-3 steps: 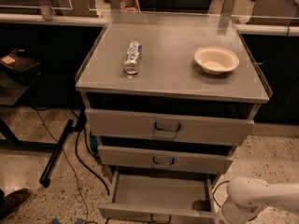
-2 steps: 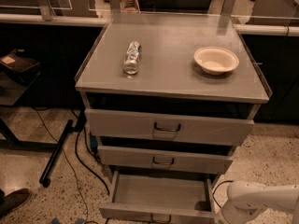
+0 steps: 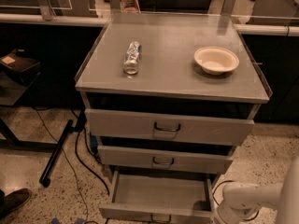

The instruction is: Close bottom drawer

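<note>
The bottom drawer of the grey cabinet is pulled out wide, and its inside looks empty. Its front panel sits at the lower edge of the view, with the dark handle partly cut off. The middle drawer and the top drawer stand slightly out. My white arm reaches in from the lower right, just right of the open drawer's front corner. The gripper itself is out of view, below the frame or behind the arm.
A clear plastic bottle lies on the cabinet top, and a cream bowl stands to its right. A black cable and a black pole lie on the floor at left. A shoe shows at lower left.
The white arm has sunk slightly lower at the lower right. The drawers, bottle and bowl have not moved.
</note>
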`<state>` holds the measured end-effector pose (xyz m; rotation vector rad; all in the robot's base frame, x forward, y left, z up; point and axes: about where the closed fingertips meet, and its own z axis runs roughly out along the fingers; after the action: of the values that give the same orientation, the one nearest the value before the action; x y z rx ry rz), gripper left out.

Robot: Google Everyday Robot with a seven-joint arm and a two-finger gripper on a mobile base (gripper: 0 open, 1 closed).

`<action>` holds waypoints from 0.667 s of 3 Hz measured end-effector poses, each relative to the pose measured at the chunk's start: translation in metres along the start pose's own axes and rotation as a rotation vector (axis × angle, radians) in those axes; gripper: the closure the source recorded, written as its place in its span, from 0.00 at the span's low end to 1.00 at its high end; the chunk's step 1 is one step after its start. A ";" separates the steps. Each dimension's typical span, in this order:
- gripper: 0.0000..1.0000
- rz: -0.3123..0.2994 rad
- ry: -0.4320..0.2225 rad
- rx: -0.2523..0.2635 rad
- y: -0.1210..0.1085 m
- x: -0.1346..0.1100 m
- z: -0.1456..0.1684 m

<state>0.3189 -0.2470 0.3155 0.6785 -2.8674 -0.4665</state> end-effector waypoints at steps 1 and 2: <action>1.00 0.071 -0.046 0.047 -0.023 -0.026 0.024; 1.00 0.124 -0.079 0.082 -0.038 -0.041 0.038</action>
<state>0.3622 -0.2505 0.2639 0.5011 -2.9946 -0.3678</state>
